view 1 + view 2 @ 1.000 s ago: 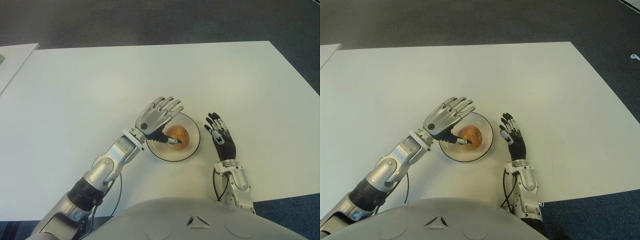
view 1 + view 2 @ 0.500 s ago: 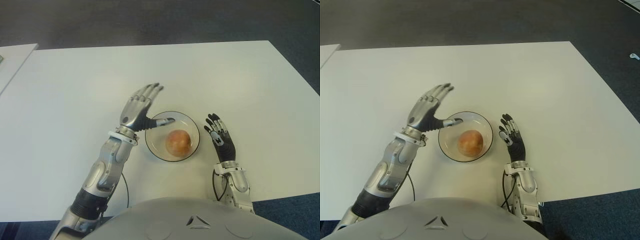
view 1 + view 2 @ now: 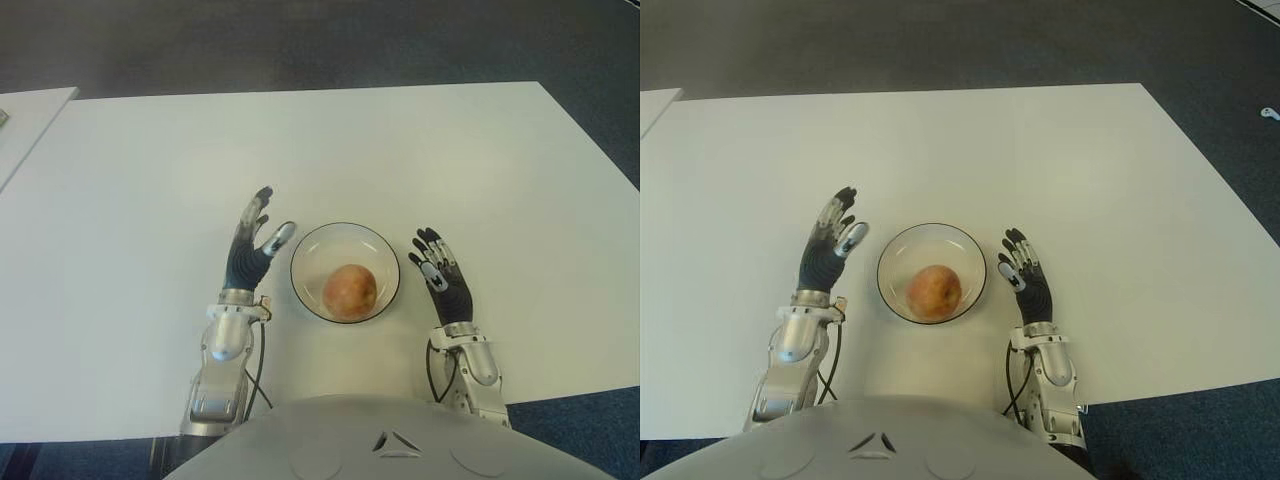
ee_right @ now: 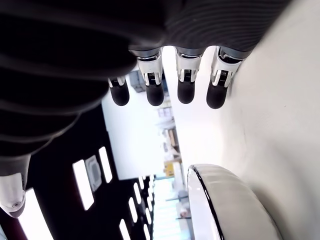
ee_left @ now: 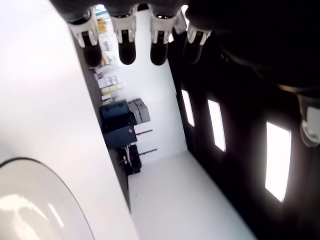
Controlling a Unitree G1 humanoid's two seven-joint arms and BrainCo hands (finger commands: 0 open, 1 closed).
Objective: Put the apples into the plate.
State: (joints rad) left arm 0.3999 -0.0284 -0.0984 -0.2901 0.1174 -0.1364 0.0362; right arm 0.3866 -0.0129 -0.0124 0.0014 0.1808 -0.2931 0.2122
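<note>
One orange-red apple (image 3: 349, 291) lies in the white, dark-rimmed plate (image 3: 322, 246) on the white table (image 3: 150, 180), near the plate's front edge. My left hand (image 3: 255, 238) stands just left of the plate, fingers straight and spread, holding nothing; its wrist view shows the fingers (image 5: 127, 42) extended and the plate's rim (image 5: 55, 182) beside them. My right hand (image 3: 437, 265) shows just right of the plate, fingers straight and empty, with the plate's rim (image 4: 212, 210) seen in its wrist view.
The corner of a second white table (image 3: 30, 112) shows at the far left. Dark carpet (image 3: 320, 40) lies beyond the table's far edge and to the right.
My left hand has drawn back off the plate to its left side and turned upright. The apple stays in the plate. The right hand has not moved.
</note>
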